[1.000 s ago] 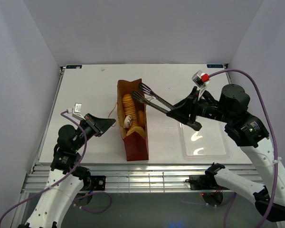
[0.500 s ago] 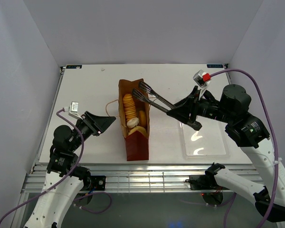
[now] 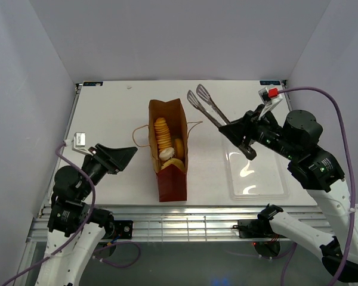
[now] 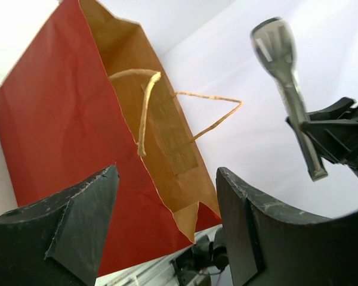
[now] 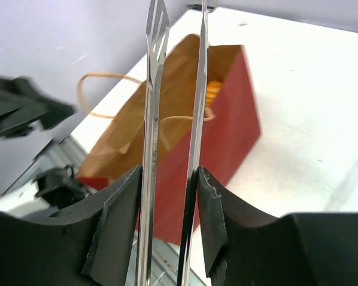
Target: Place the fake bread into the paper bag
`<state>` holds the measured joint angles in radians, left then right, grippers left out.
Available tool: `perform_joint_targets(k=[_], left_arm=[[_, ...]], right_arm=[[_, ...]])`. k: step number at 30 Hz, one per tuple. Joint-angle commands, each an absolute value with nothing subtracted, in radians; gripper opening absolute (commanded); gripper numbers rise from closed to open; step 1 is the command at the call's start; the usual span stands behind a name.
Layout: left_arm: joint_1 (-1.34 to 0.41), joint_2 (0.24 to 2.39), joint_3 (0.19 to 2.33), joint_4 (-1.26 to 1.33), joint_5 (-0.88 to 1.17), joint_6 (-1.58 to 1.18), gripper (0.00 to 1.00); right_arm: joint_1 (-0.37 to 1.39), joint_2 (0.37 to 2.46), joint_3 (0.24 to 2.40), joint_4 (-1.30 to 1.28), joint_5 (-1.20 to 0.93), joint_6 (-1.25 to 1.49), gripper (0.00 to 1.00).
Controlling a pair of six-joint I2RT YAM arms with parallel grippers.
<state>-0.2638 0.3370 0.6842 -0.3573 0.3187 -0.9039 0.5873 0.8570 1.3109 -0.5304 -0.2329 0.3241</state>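
Observation:
The paper bag [image 3: 169,179] sits mid-table, mouth up, a darker red at its near end. Inside it lie the fake bread pieces: a long ridged loaf [image 3: 161,132], round buns [image 3: 179,146] and a whitish pastry [image 3: 166,154]. My left gripper [image 3: 128,156] stands open just left of the bag, touching nothing. In the left wrist view the bag [image 4: 59,131] and its twine handle [image 4: 144,107] fill the space beyond the open gripper [image 4: 167,179]. My right gripper [image 3: 237,138] is shut on the metal tongs [image 3: 206,104], held above the table right of the bag. The right wrist view shows the tongs [image 5: 154,119] between the fingers [image 5: 119,208].
A clear plastic tray [image 3: 256,179] lies on the table under the right arm. White walls enclose the table on the left, back and right. The tong tips [image 3: 200,95] point toward the back edge.
My left gripper has opened and drawn back to the left, away from the bag. The right gripper has moved the tongs away from above the bag's right edge and swung them right and back.

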Motion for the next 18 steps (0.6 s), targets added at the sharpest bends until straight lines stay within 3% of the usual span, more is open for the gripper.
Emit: perform_joint_targets(k=[1, 8, 18], left_arm=[[-0.265, 0.270, 0.733, -0.469, 0.216, -0.856, 0.76], [-0.265, 0.155, 0.750, -0.609, 0.132, -0.854, 0.74], [-0.265, 0.120, 0.747, -0.670, 0.175, -0.873, 0.74]], right_arm=[[0.584, 0.857, 1.321, -0.534, 0.000, 0.376, 0.47], [0.584, 0.879, 1.207, -0.509, 0.241, 0.445, 0.46], [0.586, 0.907, 0.846, -0.205, 0.230, 0.538, 0.46]])
